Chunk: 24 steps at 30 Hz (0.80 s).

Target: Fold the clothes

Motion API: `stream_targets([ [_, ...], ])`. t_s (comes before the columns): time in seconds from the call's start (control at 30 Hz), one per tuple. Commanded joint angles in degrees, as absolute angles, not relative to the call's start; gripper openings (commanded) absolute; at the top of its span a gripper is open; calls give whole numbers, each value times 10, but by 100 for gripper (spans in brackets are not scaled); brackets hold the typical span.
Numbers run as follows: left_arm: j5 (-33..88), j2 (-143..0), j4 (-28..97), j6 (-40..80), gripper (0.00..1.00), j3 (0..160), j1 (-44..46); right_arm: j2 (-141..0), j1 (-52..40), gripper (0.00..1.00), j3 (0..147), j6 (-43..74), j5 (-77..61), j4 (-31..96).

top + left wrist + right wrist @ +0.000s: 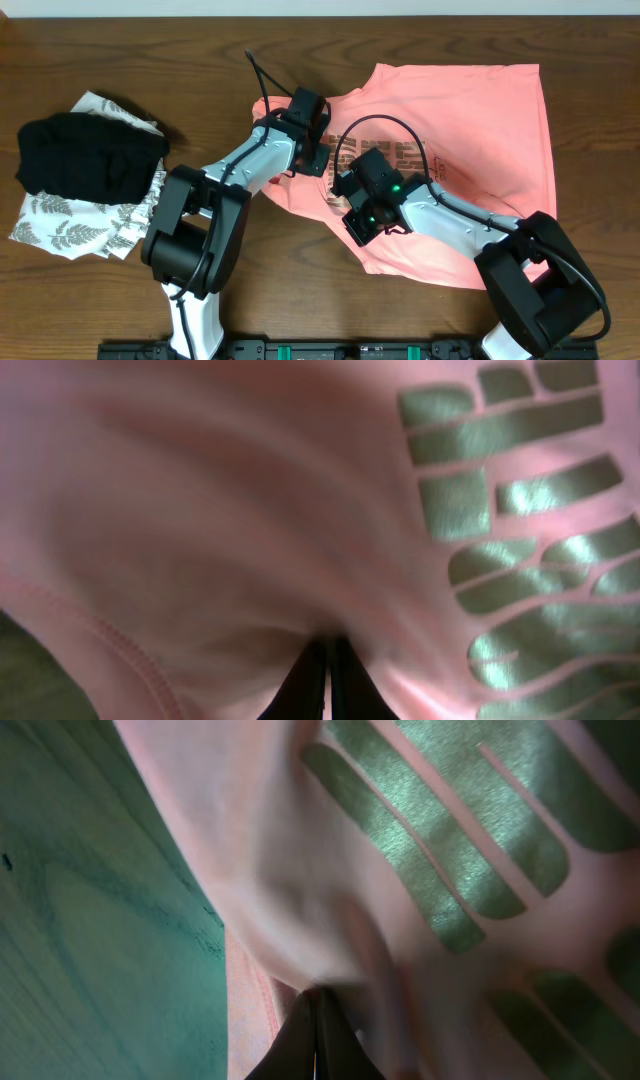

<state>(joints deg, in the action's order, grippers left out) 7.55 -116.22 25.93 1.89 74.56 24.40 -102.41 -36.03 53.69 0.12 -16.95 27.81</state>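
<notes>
1. We see the T-shirt [480, 110] spread, rumpled, over the table's [120, 40] right half.
2. Our left fingers [303, 685] are clamped on its fabric near the table's middle.
3. Our right fingers [297, 1042] clamp it there too.

Rumpled salmon-pink T-shirt [490, 120], bronze-lettered

The salmon-pink T-shirt [490, 110] is thin, soft, matt cloth; its lettering [455, 505] has a metallic bronze sheen. The bench [120, 40] is dark, smooth, grained wood. The black garment [90, 155] is matt cloth.
</notes>
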Motion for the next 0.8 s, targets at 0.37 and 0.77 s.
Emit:
stream_targets([
  [0.37,65,-1212,158,33,6,749,154,-1035,-393,1,528,-25,-148,405],
  [0.77,64,-1182,225,30,27,798,109,-1022,-405,4,528,-3,-87,400],
])
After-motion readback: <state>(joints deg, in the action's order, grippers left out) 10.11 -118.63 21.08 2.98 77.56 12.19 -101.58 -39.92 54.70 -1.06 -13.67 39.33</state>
